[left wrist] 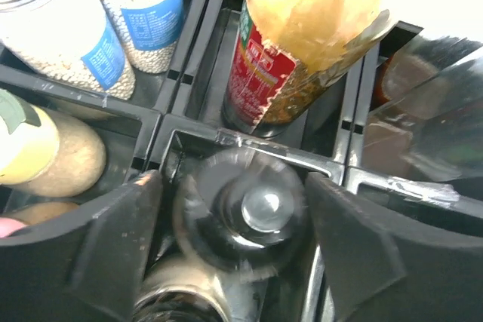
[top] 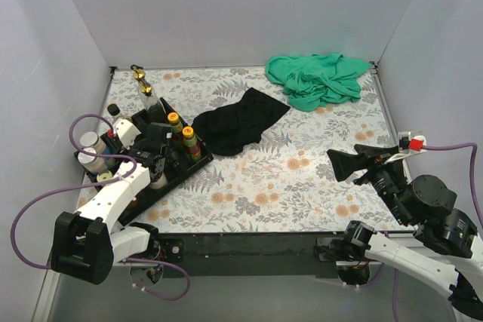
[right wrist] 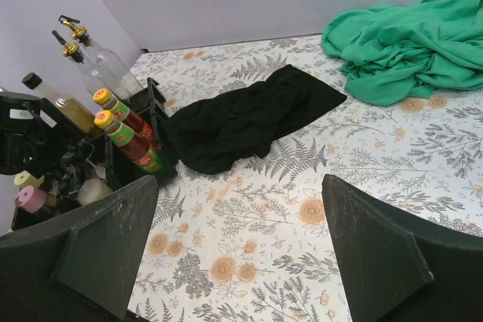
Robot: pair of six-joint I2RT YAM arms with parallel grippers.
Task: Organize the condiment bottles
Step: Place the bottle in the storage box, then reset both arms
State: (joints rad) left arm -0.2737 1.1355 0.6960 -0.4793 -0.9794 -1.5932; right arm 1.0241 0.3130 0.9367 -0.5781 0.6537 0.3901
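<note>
The condiment bottles stand in and beside a black compartmented tray (top: 178, 183) at the left. Two red sauces (top: 181, 130) with orange caps, two clear gold-spouted bottles (top: 143, 84), a black-capped bottle (top: 113, 111) and short shakers (top: 92, 148) show there. My left gripper (top: 155, 160) is over the tray. In the left wrist view it (left wrist: 235, 239) is open, its fingers either side of a blurred round dark-topped bottle (left wrist: 253, 209) standing in a compartment. A red-labelled sauce (left wrist: 275, 73) and blue-labelled shakers (left wrist: 72, 43) stand behind. My right gripper (right wrist: 241, 246) is open and empty above the table at the right (top: 347, 164).
A black cloth (top: 238, 122) lies beside the tray's far right corner. A green cloth (top: 321, 79) is bunched at the back right. Grey walls close in the table on three sides. A purple cable (top: 90, 122) loops over the tray's left end.
</note>
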